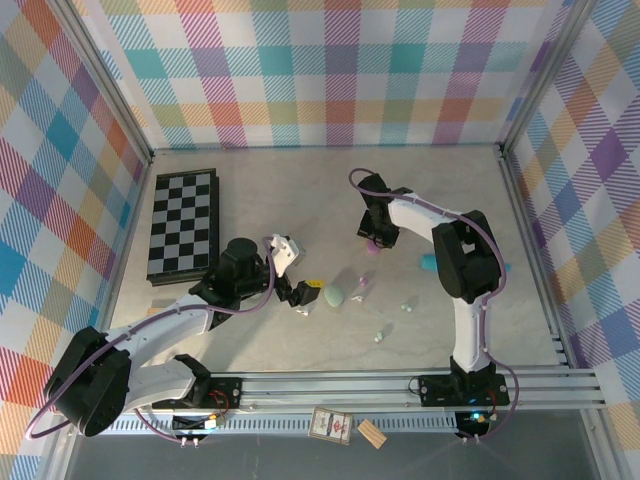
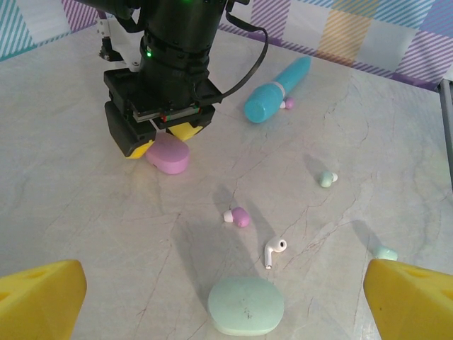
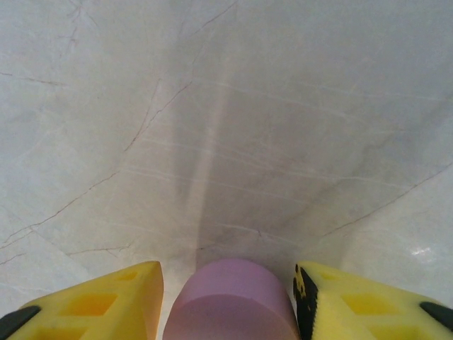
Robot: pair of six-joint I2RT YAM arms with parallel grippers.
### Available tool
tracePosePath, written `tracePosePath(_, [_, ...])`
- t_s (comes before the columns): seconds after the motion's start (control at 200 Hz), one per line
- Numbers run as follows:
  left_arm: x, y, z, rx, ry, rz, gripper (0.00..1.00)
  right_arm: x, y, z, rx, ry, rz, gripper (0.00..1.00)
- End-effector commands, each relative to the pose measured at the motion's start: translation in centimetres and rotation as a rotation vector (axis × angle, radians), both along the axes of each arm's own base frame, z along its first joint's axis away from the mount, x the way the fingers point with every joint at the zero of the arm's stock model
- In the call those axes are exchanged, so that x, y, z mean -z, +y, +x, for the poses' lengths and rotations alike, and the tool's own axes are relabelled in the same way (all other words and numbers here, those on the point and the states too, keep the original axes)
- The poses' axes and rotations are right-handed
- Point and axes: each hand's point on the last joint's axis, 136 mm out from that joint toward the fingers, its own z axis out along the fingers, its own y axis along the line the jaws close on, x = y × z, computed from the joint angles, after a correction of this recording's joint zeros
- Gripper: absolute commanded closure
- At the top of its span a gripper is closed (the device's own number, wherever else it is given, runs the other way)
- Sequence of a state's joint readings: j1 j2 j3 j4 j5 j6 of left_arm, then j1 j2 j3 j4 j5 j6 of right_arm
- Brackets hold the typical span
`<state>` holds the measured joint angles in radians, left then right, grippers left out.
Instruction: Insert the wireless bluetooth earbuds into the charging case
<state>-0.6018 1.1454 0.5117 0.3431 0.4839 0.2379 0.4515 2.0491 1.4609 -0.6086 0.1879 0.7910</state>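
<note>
**Buds Loose on the Table**

The left gripper (image 2: 224,280) is wide open. Its two yellow fingers (image 2: 39,301) stand far apart and hold nothing. The mint case (image 2: 245,306) lies flat on the table (image 2: 85,212) just in front of it. It sits between the two fingers and touches neither. Its lid is down.

The earbuds lie loose on the table, not in any case. A white bud (image 2: 274,252) with a stem lies just past the mint case. A purple bud (image 2: 238,217) with a white tip is near it, a bit farther on. One mint bud (image 2: 325,178) lies off to the side of those. Another mint bud (image 2: 385,252) lies close to one of the left gripper's fingers. A tiny pink bud (image 2: 287,103) lies right beside the teal wand (image 2: 276,91), far back.

The right gripper (image 3: 228,276) is down at the table, well apart from the mint case. Its yellow fingers (image 3: 106,301) close in on the pink case (image 3: 233,304), one on each side. That case rests on the table.

From the top, a chessboard (image 1: 183,225) lies far to the left, apart from all the small things.
</note>
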Motion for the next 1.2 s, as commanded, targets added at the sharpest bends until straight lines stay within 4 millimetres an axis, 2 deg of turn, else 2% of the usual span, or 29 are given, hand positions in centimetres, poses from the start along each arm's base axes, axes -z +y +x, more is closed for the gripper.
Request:
tracePosePath(0.0, [-1.1,-0.7,0.0,0.024,-0.042,-0.008,0.0,0.6,0.1,-0.4,-0.026,0.037,0.0,0.52])
tracePosePath(0.2, [-1.1,-0.7,0.0,0.021,-0.045,-0.009,0.0,0.2,0.0,-0.6,-0.033,0.033,-0.004,0.61])
tracePosePath(0.34, [-1.0,-0.8,0.5,-0.004,-0.053,-0.021,0.0,-0.7,0.1,-0.5,-0.026,0.011,0.014,0.62])
tracePosePath(0.495, [-0.5,-1.6,2.0,-0.097,-0.102,-0.039,0.0,-2.3,0.3,-0.6,-0.004,-0.021,0.061,0.61])
tracePosePath(0.65, [0.5,-3.1,3.9,-0.196,-0.159,-0.08,0.0,-3.8,0.9,-1.1,0.03,-0.046,0.15,0.61])
tracePosePath(0.875, [2.1,-6.5,5.7,-0.224,-0.222,-0.122,0.0,-6.0,1.6,-2.3,0.054,-0.065,0.265,0.61])
tracePosePath(0.995, [2.9,-8.0,6.9,-0.229,-0.25,-0.176,0.04,-7.0,1.8,-2.8,0.058,-0.073,0.305,0.61])
tracePosePath(1.06, [3.6,-8.9,7.4,-0.212,-0.263,-0.195,0.1,-7.3,2.0,-3.1,0.056,-0.07,0.322,0.61])
tracePosePath(1.195, [4.9,-10.4,8.5,-0.215,-0.272,-0.171,0.11,-7.9,2.3,-3.7,0.049,-0.068,0.354,0.61])
